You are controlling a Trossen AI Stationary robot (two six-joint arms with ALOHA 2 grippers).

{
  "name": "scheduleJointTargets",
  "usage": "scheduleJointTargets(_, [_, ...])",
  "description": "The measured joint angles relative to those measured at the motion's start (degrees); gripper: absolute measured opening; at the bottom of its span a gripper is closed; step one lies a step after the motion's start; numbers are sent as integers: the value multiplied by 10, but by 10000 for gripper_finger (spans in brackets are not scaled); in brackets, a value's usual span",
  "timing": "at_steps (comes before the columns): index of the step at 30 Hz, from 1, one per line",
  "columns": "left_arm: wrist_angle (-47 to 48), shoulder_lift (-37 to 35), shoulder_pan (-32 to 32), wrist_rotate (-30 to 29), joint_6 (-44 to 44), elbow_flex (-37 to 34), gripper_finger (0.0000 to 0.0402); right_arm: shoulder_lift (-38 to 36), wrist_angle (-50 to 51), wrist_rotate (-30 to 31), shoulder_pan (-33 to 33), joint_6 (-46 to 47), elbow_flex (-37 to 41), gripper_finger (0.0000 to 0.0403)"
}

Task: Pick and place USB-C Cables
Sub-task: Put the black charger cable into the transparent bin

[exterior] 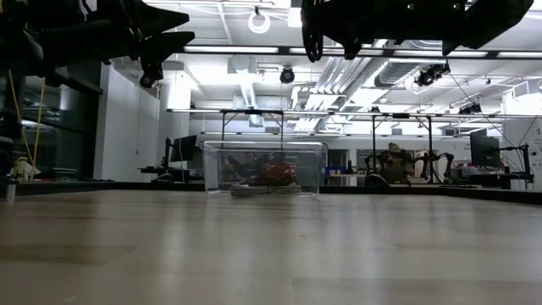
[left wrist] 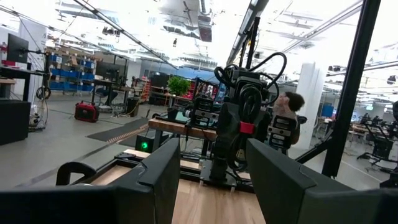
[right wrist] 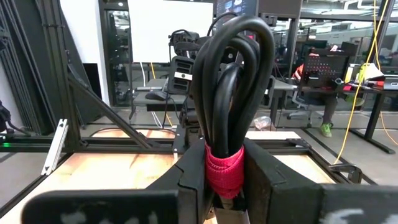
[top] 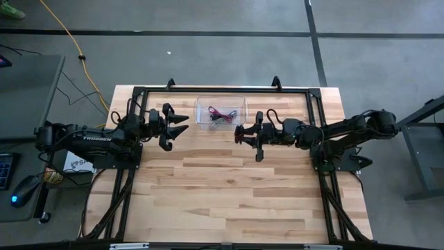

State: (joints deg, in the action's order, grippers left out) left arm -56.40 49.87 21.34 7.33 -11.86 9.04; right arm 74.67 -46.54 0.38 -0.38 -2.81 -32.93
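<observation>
Right gripper [top: 241, 132], centre of high view: closed on black cable bundle [right wrist: 231, 93] with red strap. Left gripper [top: 182, 125], left of centre: partly open, empty. Clear bin [top: 220, 103] top centre: pink and red cables [top: 220, 116] inside.

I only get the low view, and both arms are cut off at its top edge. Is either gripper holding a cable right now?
Observer: Yes. The right gripper has its fingers shut on a black cable bundle with a red strap around it.
Operator: Where is that gripper relative to the bin?
Observer: From above, it is by the right corner of the clear bin, on the side toward the table's middle.
Operator: And the other arm?
Observer: The left gripper is open and empty, off the bin's opposite end.
</observation>
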Motion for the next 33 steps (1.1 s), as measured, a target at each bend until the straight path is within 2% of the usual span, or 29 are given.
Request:
scheduleJointTargets(24, [0, 0, 0, 0, 0, 0, 165, 0, -12, 11, 0, 0, 0, 55])
scheduleJointTargets(29, [0, 0, 0, 0, 0, 0, 165, 24, 33, 71, -4, -25, -61, 55])
scheduleJointTargets(33, [0, 0, 0, 0, 0, 0, 165, 54, 130, 76, -31, -32, -146, 55])
